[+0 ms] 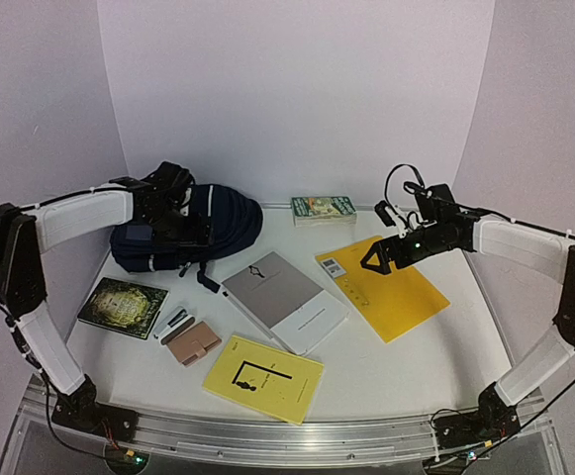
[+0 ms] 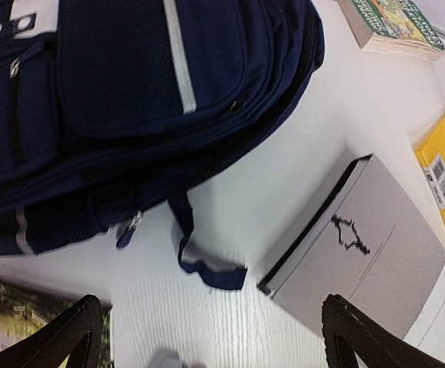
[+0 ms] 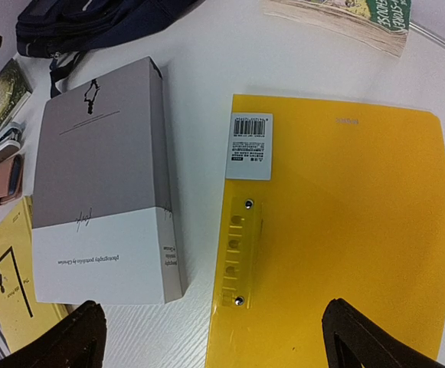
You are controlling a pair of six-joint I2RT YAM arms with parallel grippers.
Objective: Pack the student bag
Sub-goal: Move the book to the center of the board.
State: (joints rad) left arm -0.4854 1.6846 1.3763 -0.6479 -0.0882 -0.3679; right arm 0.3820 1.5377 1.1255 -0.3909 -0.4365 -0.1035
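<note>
Seemingly soft, floppy and light, the student bag (image 1: 230, 224) lay at ten o'clock on the counter (image 1: 406, 358), best pinched along its zipper edge, both arms' jaws spread wide, holding nothing.

My left arm (image 1: 81, 219) and right arm (image 1: 523, 243) wear white sleeves between black joints; a thin black cable (image 1: 388, 182) loops behind my black right gripper (image 1: 371, 260).

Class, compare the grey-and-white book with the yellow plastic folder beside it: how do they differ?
The grey-and-white book is a thick block; the yellow plastic folder is a thin sheet. The book's cover is grey over white; the folder is plain yellow with a white barcode label. Both lie flat on the white table.
</note>
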